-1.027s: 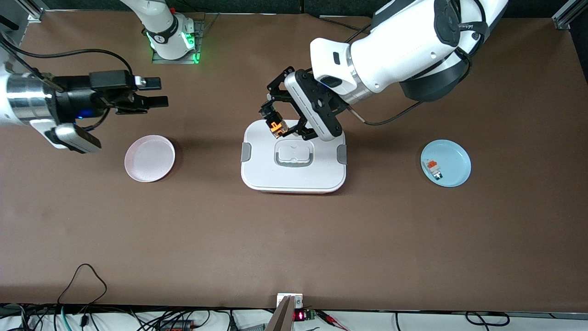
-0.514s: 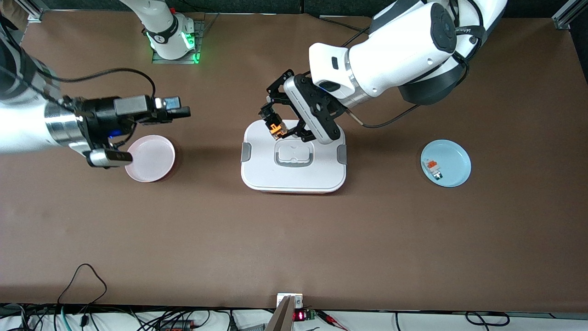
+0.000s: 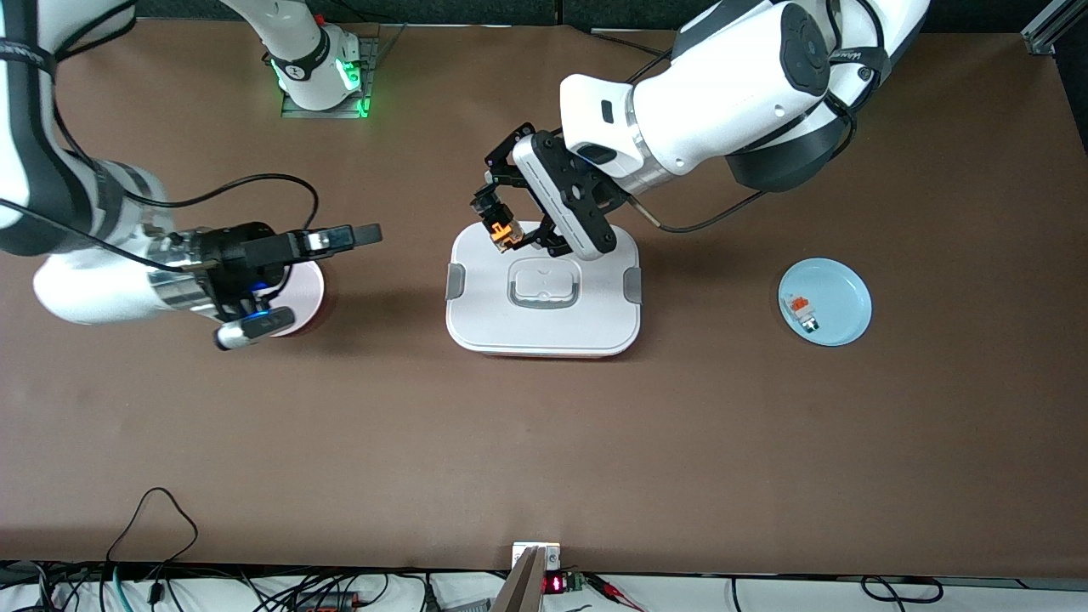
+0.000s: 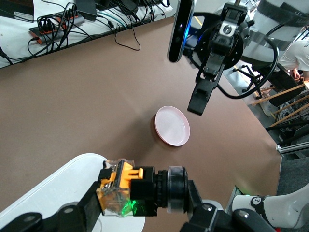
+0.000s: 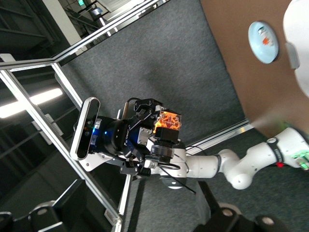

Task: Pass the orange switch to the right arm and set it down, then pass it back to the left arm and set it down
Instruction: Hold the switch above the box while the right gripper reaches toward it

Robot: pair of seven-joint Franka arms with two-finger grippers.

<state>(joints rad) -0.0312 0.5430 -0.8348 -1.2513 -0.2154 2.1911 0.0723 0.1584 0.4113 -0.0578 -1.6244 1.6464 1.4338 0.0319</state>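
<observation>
The orange switch (image 3: 501,231) is gripped end to end by my left gripper (image 3: 503,223), which is shut on it and hangs over the edge of the white box (image 3: 544,327) that is farther from the front camera. In the left wrist view the switch (image 4: 140,186) lies crosswise between the jaws, above a corner of the box (image 4: 53,191). My right gripper (image 3: 365,234) is open and empty. It hovers over the rim of the pink plate (image 3: 311,289), pointing toward the box. The right wrist view looks straight at the held switch (image 5: 167,123).
A blue plate (image 3: 841,289) toward the left arm's end of the table holds a small white block with orange tabs (image 3: 801,311). Bare brown table lies between the pink plate and the box. Cables trail along the table's front edge.
My right arm has swung in toward the box, turning its gripper edge-on, and now covers part of the pink plate. My left gripper has barely moved and still holds the switch.
</observation>
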